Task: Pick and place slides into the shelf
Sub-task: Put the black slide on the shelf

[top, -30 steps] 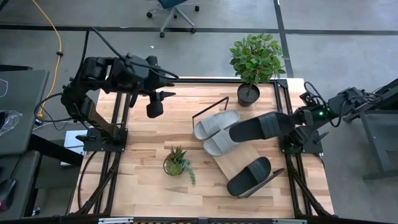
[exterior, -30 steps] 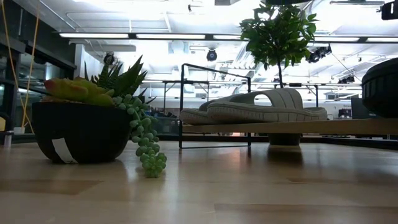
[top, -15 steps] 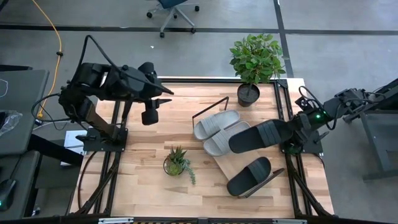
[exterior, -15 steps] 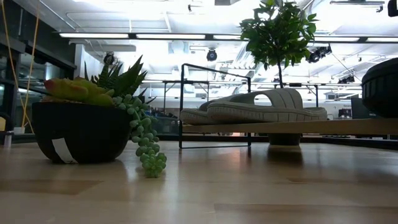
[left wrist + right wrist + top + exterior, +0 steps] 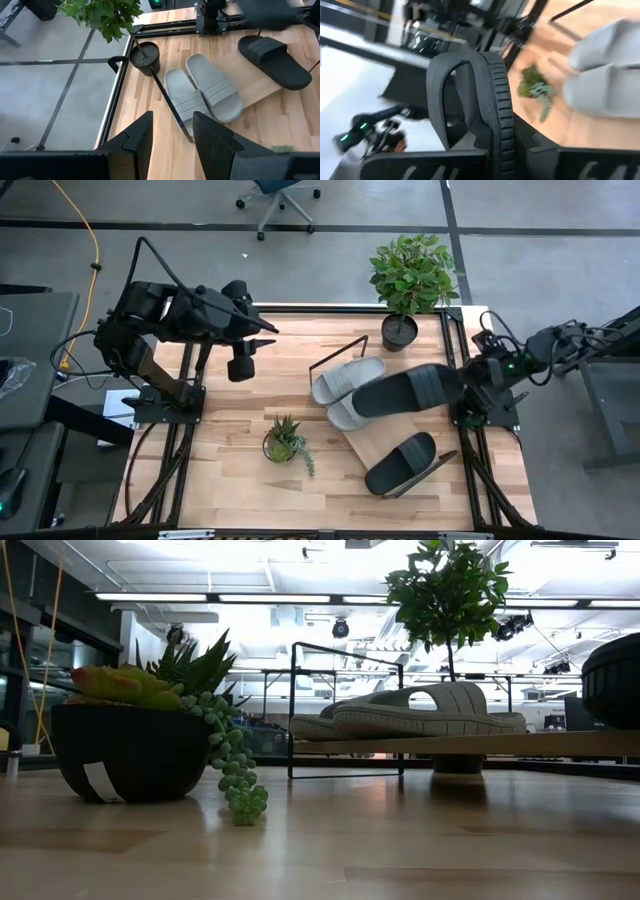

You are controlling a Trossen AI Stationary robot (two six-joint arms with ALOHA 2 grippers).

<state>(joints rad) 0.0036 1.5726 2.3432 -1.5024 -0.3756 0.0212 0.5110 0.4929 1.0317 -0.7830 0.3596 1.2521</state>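
Though the right wrist view is smeared by motion, it shows the right gripper (image 5: 492, 150) pinching a black wide-strap slide (image 5: 405, 390) between its dark fingers, the sandal standing on edge before the lens and hiding part of the background. From above, that slide hangs over the slanted light-wood shelf on its thin black wire frame (image 5: 375, 442), its toe overlapping the nearer of two light grey slides (image 5: 347, 379) lying side by side on the board's upper end. A second black slide (image 5: 400, 462) rests at the board's lower end, apart from the grey pair. The right arm reaches in high from its mount at the table's right edge, forearm nearly level. The left gripper (image 5: 243, 360) hovers well clear of the shelf over the table's left half, its two fingers spread with the bare tabletop showing between them in its own wrist view. At table height the held slide is cut off from view; the grey pair and part of the second black slide show on the board. A leafy potted plant (image 5: 408, 280) stands at the far edge of the pale wood tabletop (image 5: 220, 450), a small succulent in a dark bowl (image 5: 284, 442) nearer the front. Grey floor and an office chair (image 5: 280, 198) lie beyond.
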